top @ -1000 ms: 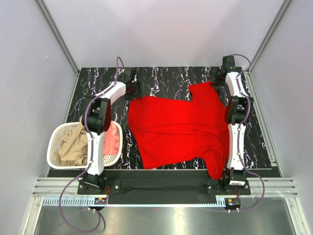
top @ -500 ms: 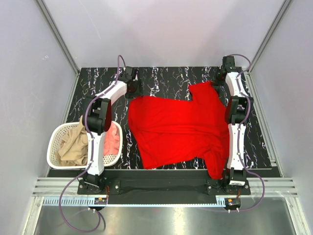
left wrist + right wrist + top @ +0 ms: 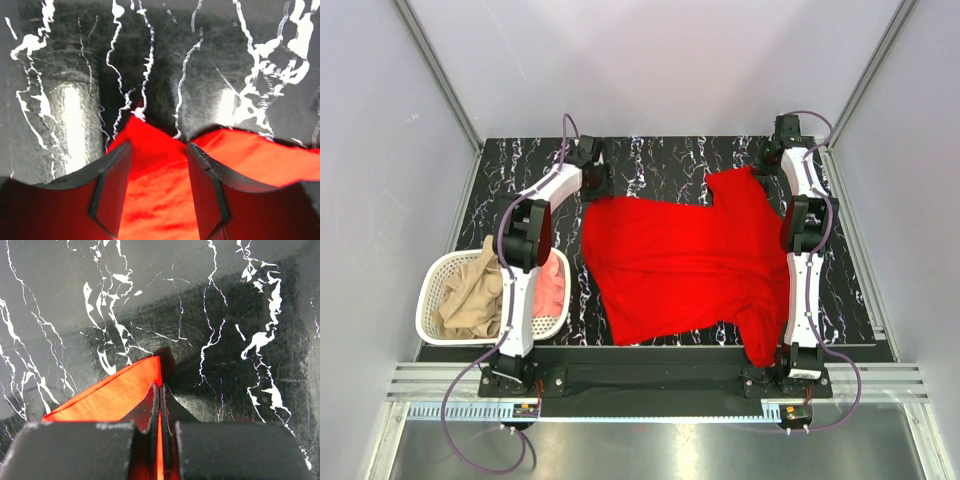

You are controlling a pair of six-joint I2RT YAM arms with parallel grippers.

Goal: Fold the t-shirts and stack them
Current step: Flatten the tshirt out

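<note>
Against the frame 1 second earlier, the left gripper [image 3: 594, 176] has edged a little farther from its base along the black marbled table [image 3: 660, 152], its elbow swinging slightly inward, while the right gripper [image 3: 772, 158] and the cloth have not visibly moved. The left wrist view shows the left gripper [image 3: 159, 150] with its 2 fingers [image 3: 112, 192] standing apart over a pointed corner of the red t-shirt [image 3: 685, 265]. The corner's tip lies just beyond the fingertips, the cloth [image 3: 155, 200] fills the gap between them, and neither finger presses on it. The right wrist view shows the right gripper [image 3: 160, 386] with its fingers drawn together. A thin red sliver runs between them, so it appears to be pinching the shirt's edge [image 3: 115, 397], though the view is too tight to be sure how much cloth is caught. From there the fabric spreads to the gripper's left, with bare table ahead. Seen from above, the red t-shirt lies between the 2 grippers and nearer the arm bases than either, spread open but rumpled. One sleeve reaches toward the right gripper, and the lower hem curls under by the right arm. Well back from the left gripper, beside that arm's base, a white laundry basket [image 3: 428, 300] holds a tan-beige t-shirt [image 3: 470, 295] and a salmon-pink t-shirt [image 3: 550, 285], both crumpled.
</note>
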